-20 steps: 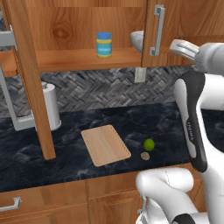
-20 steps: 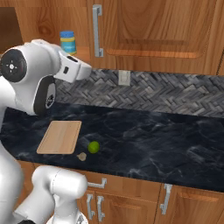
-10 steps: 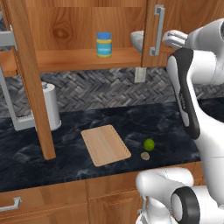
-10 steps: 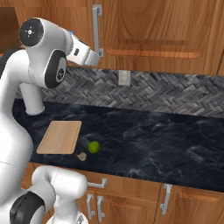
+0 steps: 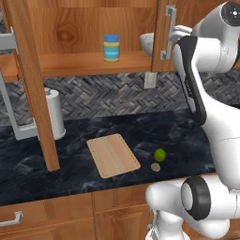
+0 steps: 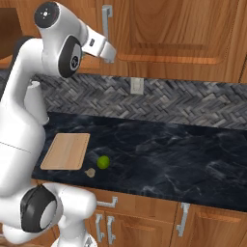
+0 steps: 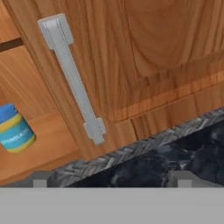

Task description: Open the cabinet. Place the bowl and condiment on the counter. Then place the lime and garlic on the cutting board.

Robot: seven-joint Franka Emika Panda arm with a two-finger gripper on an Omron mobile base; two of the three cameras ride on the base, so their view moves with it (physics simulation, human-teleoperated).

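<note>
One cabinet [image 5: 70,28] door swung open at nine o'clock, condiment [image 5: 111,47] upright on shelf, bowl [image 5: 147,43] to its right, gripper [image 7: 111,179] jaws spread wide before closed door's vertical handle [image 7: 72,78].

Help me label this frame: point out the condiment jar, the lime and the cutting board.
condiment jar [image 5: 111,47], left base view, on its label band.
lime [image 5: 160,154], left base view, middle of the green ball.
cutting board [image 5: 113,155], left base view, centre of its top face.

I see the bowl [image 5: 146,43] mostly hidden behind the cabinet door [image 5: 165,33]; the condiment [image 7: 13,130] is in full view.
</note>
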